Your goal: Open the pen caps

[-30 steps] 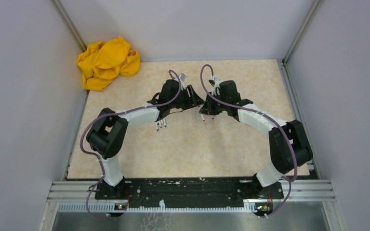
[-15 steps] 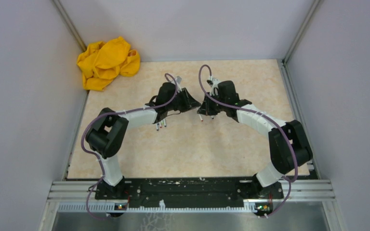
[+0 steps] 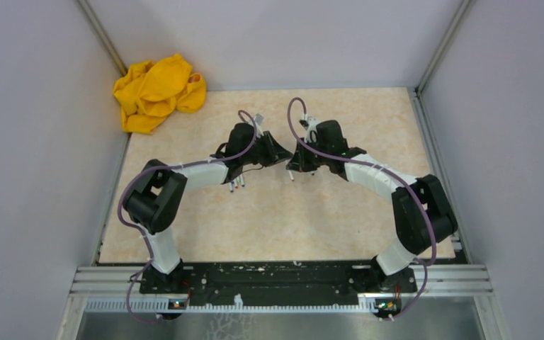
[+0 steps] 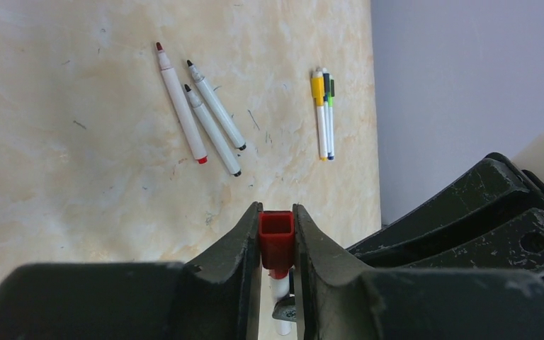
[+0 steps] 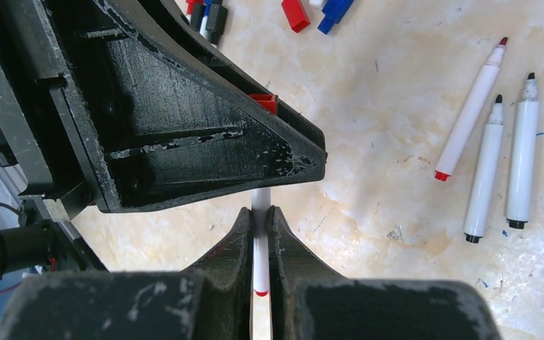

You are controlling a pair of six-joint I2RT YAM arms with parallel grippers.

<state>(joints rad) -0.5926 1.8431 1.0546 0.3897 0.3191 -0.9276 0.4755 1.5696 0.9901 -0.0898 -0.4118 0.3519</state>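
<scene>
Midway across the counter (image 3: pixel 340 212), a little toward the back, I have both arms meeting tip to tip on one pen (image 5: pixel 260 265). The left fingers (image 4: pixel 244 237) are closed on its red cap (image 4: pixel 276 237), pinching it from both sides with its squared end facing the left wrist camera. The right fingers (image 5: pixel 237 241) are clamped tight on the white barrel, which shows a small red mark between them. From the right wrist view the barrel runs up and disappears behind the left arm's black finger housing, and only a corner of the red cap peeks out beyond it. I cannot tell whether the cap is seated on the barrel or has come free, because the joint is hidden.

On the counter beside the right arm lie three uncapped pens (image 5: pixel 485 170), close together and roughly parallel, one red-tipped and two black-tipped. Loose caps (image 5: pixel 295 14) in red, blue and black sit in a cluster at the top edge of the right wrist view. A small bundle of capped pens (image 4: pixel 319 106), yellow, blue and green, lies side by side near the wall. A crumpled yellow cloth (image 3: pixel 157 92) sits in the back-left corner, well apart from everything else.
</scene>
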